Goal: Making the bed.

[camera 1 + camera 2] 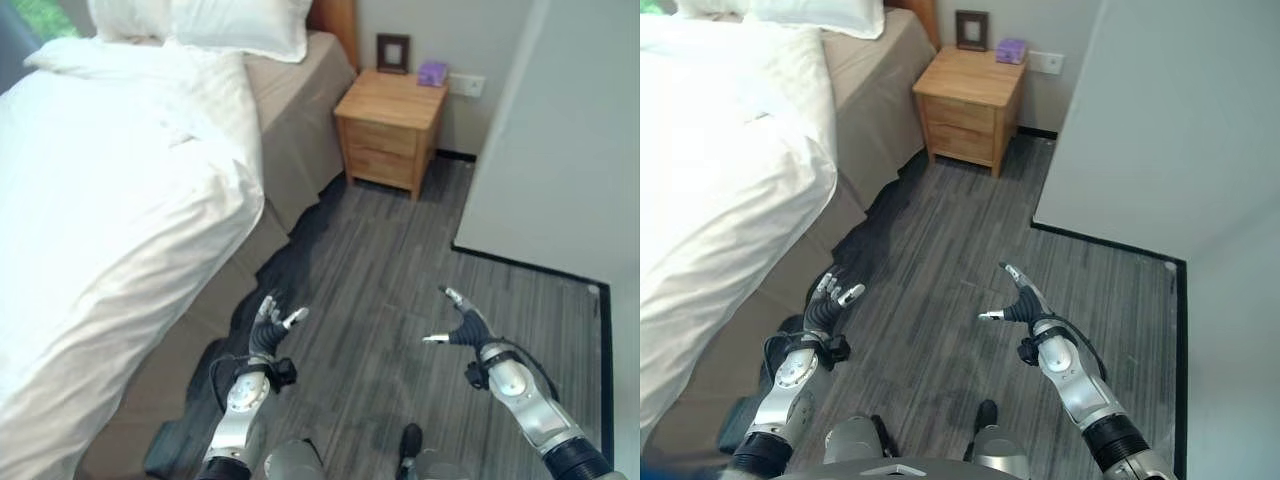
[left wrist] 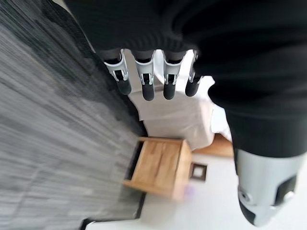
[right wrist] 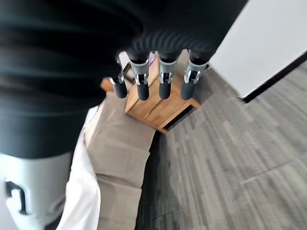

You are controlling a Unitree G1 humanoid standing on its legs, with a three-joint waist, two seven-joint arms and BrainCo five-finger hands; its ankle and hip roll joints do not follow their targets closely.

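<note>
The bed (image 1: 290, 130) runs along the left, with a beige sheet over its side. A white duvet (image 1: 110, 200) lies rumpled over it and hangs down the near side. White pillows (image 1: 240, 25) rest at the head. My left hand (image 1: 270, 330) hovers high over the floor close to the bed's side, fingers straight and holding nothing. Over the grey floor to the right my right hand (image 1: 462, 325) is raised, also open and empty, well apart from the bed.
A wooden nightstand (image 1: 392, 125) stands at the head of the bed, carrying a dark picture frame (image 1: 393, 52) and a small purple box (image 1: 432, 72). A white wall (image 1: 560, 150) closes in on the right. Grey wood floor (image 1: 380, 260) lies between bed and wall.
</note>
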